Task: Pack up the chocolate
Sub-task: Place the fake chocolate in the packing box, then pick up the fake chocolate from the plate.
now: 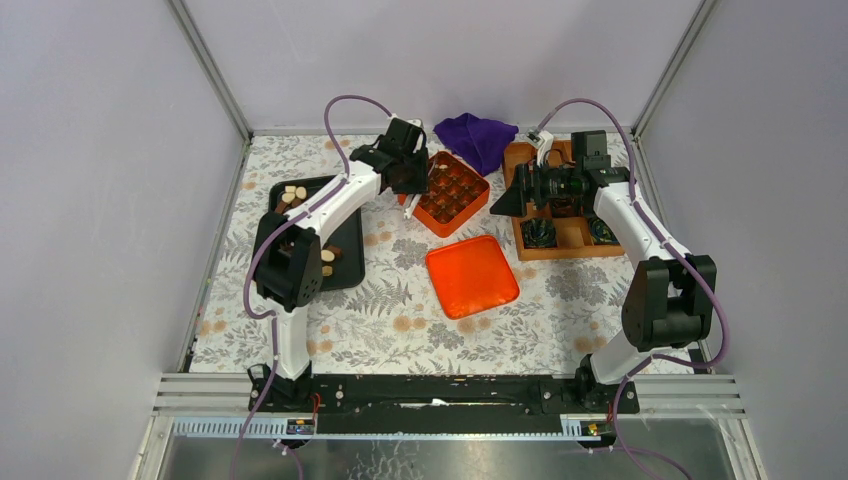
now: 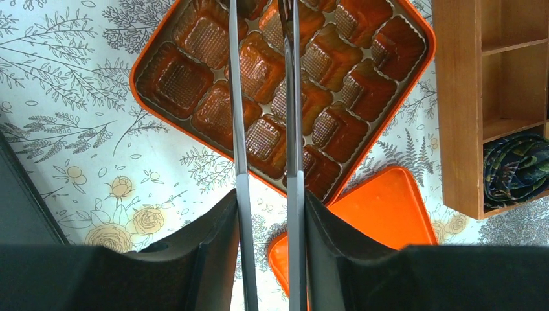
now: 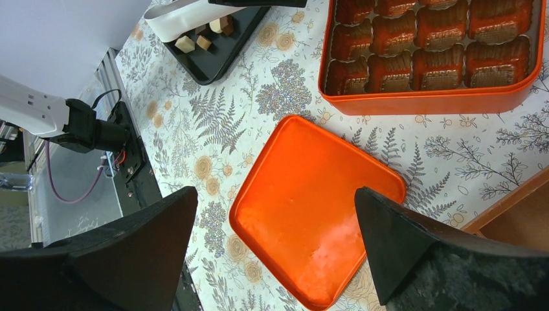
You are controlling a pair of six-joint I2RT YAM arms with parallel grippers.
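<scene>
The chocolate lay on the black tray, at nine o'clock from the orange box. The left jaws hung over that box, narrowly apart with their tips unseen, so I could not tell any grip. The right jaws stood wide apart at three o'clock.

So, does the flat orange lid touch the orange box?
Apart. The right wrist view shows a strip of flowered tablecloth between the lid and the near wall of the box. The top view agrees.
</scene>
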